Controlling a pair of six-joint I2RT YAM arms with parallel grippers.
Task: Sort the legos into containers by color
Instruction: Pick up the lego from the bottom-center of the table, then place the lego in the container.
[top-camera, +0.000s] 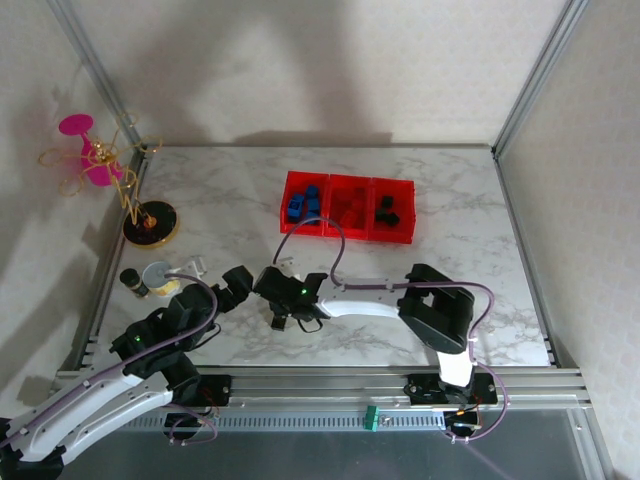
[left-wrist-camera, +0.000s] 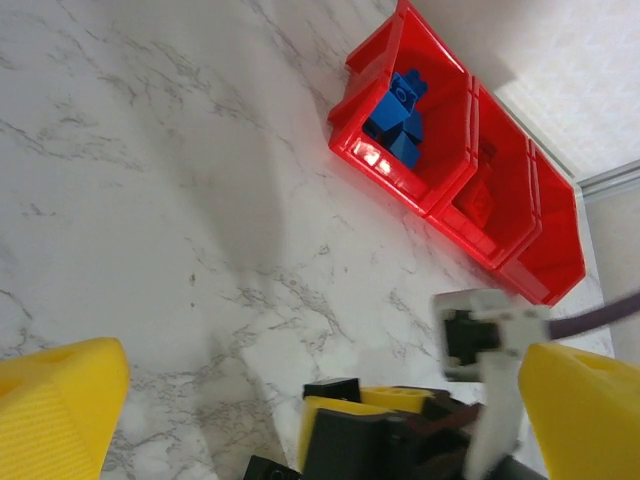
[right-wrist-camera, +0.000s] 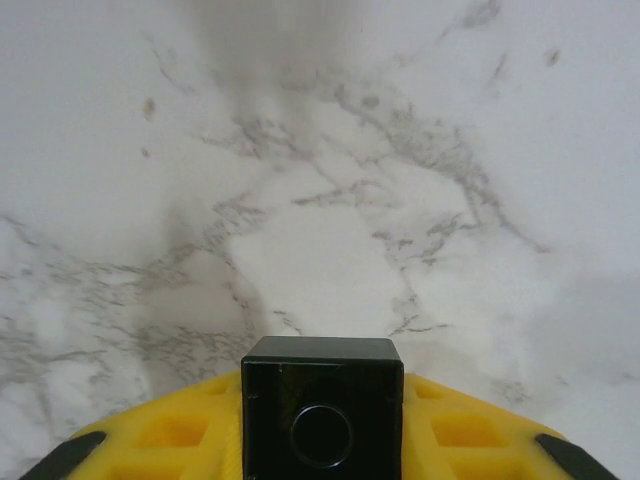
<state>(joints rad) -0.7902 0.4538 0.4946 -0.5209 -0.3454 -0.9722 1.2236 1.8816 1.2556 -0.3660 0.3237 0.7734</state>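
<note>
1. Containers (top-camera: 347, 207) are sitting in a row toward the far middle of the marble table (top-camera: 230, 190) in the view from above. Blue legos (top-camera: 302, 203) are lying in the left bin, red legos (top-camera: 350, 212) in the middle one and black legos (top-camera: 388, 210) in the right one. The right arm is stretching across to the left, and its right gripper (top-camera: 282, 314) is pointing down at the table near the front, well apart from the containers. From up here I cannot tell how its jaws are standing. The left gripper (top-camera: 236, 284) is hovering just beside it on the left. A silver tin (top-camera: 158, 275) is standing near the table's left edge, and a pink-and-gold ornament (top-camera: 92, 152) is rising beyond it at the far left corner.

2. In the left wrist view, the left gripper (left-wrist-camera: 320, 370) is gaping wide. Its yellow fingers (left-wrist-camera: 60, 410) are sitting at the two lower corners and holding nothing. The containers (left-wrist-camera: 440, 195) are lying at the upper right, with blue legos (left-wrist-camera: 400, 120) piling in the nearest bin and a red lego (left-wrist-camera: 480, 200) resting in the next. The black-and-yellow body of the right gripper (left-wrist-camera: 370, 430) is poking in at the bottom edge.

3. In the right wrist view, the right gripper (right-wrist-camera: 322, 405) is clamping a black lego (right-wrist-camera: 322, 385). The brick is sitting squarely between the yellow fingers (right-wrist-camera: 180, 430), touching them on both sides, with its round hollow facing the camera. Bare marble is spreading beyond it; I cannot tell whether the brick is touching the table.
</note>
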